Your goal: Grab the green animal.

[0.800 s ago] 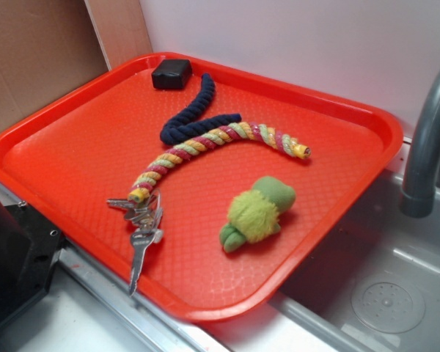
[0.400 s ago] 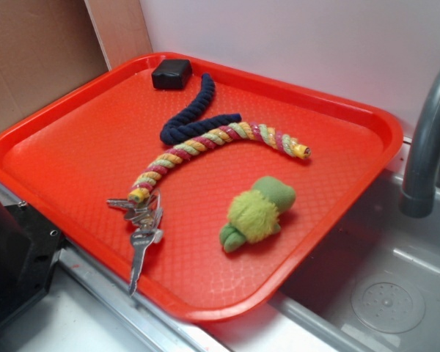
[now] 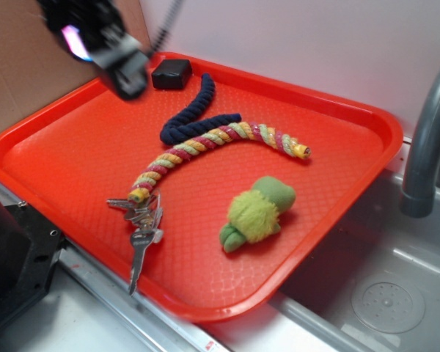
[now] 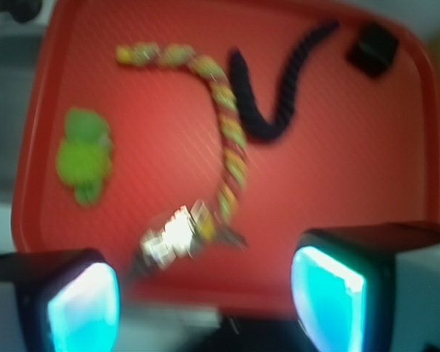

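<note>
One newcomer — the black gripper [image 3: 121, 70] has entered over the red plastic tray's [image 3: 337, 110] far-left corner, jaws spread. Olive-green plush animal [image 3: 257, 213] untouched near the right edge — approach barely begun.

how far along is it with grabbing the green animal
Barely started. Done: nothing; the green animal lies untouched on the tray, apart from the ropes and keys. In hand: the gripper is blurred above the tray's far corner beside the black box, fingers apart and empty in the wrist view. Left: cross to the toy, descend, close.
</note>
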You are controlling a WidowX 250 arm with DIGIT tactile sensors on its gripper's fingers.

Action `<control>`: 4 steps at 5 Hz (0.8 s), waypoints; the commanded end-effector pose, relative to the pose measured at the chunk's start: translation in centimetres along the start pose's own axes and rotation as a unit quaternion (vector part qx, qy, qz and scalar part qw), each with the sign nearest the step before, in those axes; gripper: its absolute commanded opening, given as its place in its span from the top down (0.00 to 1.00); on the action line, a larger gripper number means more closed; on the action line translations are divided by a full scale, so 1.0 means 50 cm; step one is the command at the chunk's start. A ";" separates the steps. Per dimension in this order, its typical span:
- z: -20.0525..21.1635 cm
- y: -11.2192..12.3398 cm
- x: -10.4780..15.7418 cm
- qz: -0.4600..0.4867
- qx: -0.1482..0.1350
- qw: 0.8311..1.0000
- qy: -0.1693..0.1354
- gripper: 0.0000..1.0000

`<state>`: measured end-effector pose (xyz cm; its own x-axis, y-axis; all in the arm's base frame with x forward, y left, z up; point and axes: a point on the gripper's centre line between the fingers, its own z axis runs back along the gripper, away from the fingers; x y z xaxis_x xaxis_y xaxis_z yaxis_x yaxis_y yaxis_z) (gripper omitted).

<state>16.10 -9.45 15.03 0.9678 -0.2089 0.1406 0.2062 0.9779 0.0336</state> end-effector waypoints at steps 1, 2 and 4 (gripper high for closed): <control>-0.105 -0.111 0.044 -0.055 -0.073 0.996 0.007 0.00; -0.164 -0.131 0.057 -0.079 -0.074 0.994 0.015 0.00; -0.257 -0.135 0.070 -0.104 -0.075 0.991 0.034 0.00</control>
<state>19.78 -16.24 2.01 0.9114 -0.4082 0.0529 0.4114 0.9075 -0.0854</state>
